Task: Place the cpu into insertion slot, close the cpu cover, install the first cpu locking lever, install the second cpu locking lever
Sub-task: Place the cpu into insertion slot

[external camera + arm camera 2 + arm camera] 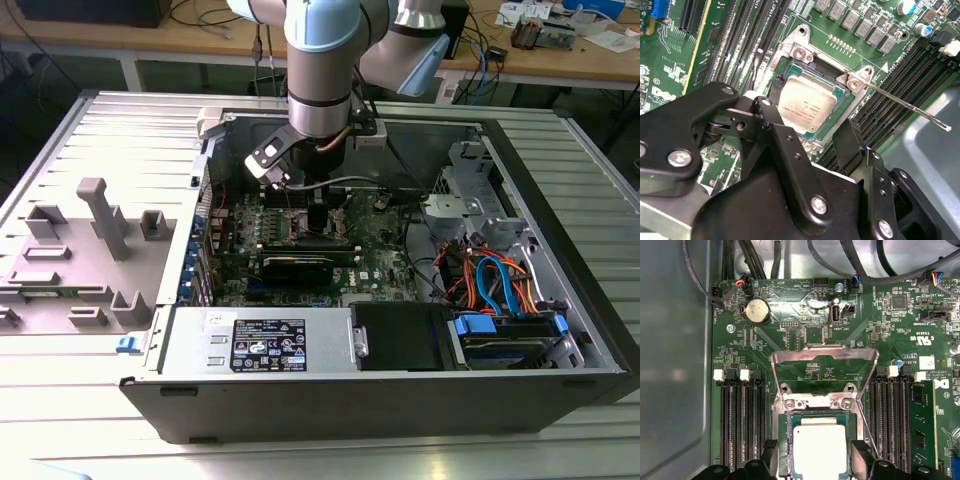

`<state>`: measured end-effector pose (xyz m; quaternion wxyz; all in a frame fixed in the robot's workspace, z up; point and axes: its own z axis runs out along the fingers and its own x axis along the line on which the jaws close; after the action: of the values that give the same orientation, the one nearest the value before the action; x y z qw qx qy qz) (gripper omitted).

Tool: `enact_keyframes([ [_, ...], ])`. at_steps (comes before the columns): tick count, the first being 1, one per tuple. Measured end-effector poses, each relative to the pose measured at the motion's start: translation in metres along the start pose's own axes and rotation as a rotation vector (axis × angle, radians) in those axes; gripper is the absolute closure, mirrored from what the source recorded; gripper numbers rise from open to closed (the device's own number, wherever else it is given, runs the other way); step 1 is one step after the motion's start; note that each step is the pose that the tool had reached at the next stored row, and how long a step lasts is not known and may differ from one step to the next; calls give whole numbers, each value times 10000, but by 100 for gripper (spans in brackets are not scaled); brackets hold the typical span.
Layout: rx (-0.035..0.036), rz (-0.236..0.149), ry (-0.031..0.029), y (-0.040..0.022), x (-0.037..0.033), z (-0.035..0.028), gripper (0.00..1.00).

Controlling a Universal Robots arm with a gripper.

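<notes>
while the cpu [820,450] lies in the insertion slot [783,440], the empty gripper [815,452] straddles it, spread wide. the cpu cover [822,354] stands raised.

A pale grey counter [590,180] with long ribbed grooves spans most of the exterior view and is unevenly lit. On the exterior view's left, grey plastic blocks [100,235] stand on it. Behind the counter runs a wooden desk [180,45] on white legs [128,70], strewn with cables [200,15] and small boxes [540,35]. The space under the desk is dark.
</notes>
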<state>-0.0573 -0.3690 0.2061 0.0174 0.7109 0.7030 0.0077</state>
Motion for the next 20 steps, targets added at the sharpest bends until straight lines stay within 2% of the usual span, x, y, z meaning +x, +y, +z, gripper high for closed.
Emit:
enact_keyframes([
  [3,1,1,11,0,16,7,32],
  [7,0,1,2,-1,5,11,32],
  [9,0,0,0,-1,5,37,32],
  [17,0,0,0,-1,19,37,32],
  [20,4,-1,-12,0,19,12,32],
])
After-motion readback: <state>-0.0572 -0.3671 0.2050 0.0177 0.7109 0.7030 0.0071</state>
